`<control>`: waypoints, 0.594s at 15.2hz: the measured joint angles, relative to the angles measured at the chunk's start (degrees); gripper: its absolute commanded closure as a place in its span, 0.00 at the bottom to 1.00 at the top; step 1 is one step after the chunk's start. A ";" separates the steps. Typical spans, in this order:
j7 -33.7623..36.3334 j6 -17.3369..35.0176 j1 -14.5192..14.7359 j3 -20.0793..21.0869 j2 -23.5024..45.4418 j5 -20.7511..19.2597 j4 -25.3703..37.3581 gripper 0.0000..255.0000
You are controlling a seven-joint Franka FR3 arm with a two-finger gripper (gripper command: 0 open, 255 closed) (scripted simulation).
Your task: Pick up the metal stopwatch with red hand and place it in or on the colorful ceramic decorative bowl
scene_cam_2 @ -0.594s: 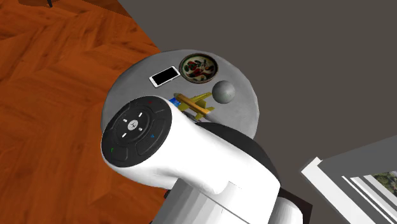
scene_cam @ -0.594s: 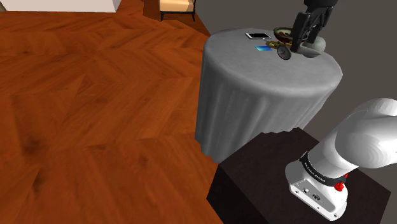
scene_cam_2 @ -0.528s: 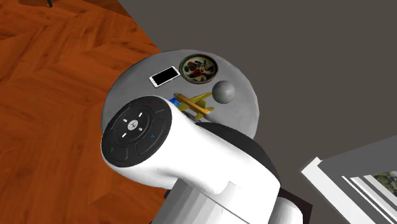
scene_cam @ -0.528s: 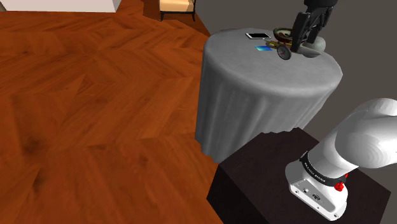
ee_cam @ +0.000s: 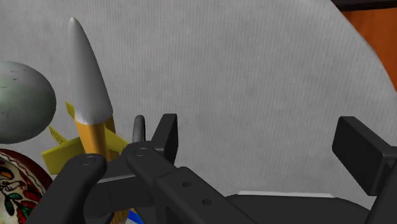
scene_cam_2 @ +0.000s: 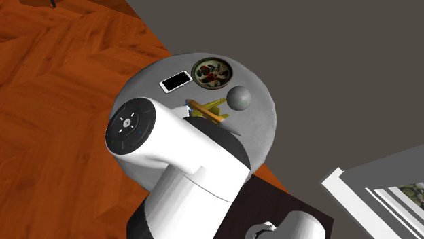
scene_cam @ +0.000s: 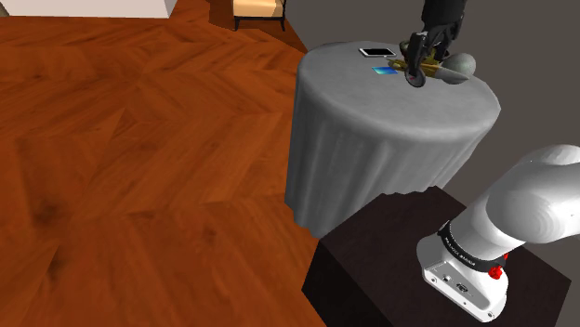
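Between the black fingers (ee_cam: pixel 359 149), wrist view: bare grey woven cloth of the desk (ee_cam: pixel 254 63) is showing. The pincer (ee_cam: pixel 264 143) is standing wide apart and clasping nothing. The fingers are looking blocky and matte, with hinged links behind them. Just outside one finger, one toy rocket (ee_cam: pixel 89 121) is lying on its side, with a smooth grey nose cone, orange body and yellow fins. Beyond it one dull grey ball (ee_cam: pixel 19 102) is sitting, and next to that a sliver of the bowl (ee_cam: pixel 14 189) is showing a dark red rim and red and green painting on a pale ground.

Shoulder view: the pincer is hanging low over the cluster, fingers pointing down. The stopwatch (scene_cam: pixel 415 76) is showing as one small dark disc on the desk directly beneath it, toward the near edge. Whether a finger is touching it, I cannot tell. One phone (scene_cam: pixel 376 51), flat with a white border, is lying to the shoulder view's left, and one blue card (scene_cam: pixel 381 70) is lying near the stopwatch. The cloth is draping down in soft folds over a glossy herringbone wood floor (scene_cam: pixel 139 139).

Second exterior view, from above: the white arm (scene_cam_2: pixel 183 156) is covering the near half of the round desk. The one bowl, round and shallow, is sitting at the far edge. The phone is lying just beside it, the ball is resting near but apart, and the rocket is lying between these and the arm.
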 measured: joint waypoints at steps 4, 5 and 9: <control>1.13 6.14 -2.30 -0.63 5.46 -5.94 0.86 0.00; 1.40 6.91 -2.85 -0.65 6.68 -7.33 1.69 0.00; 3.56 12.44 -5.09 -1.17 12.30 -13.16 3.20 0.00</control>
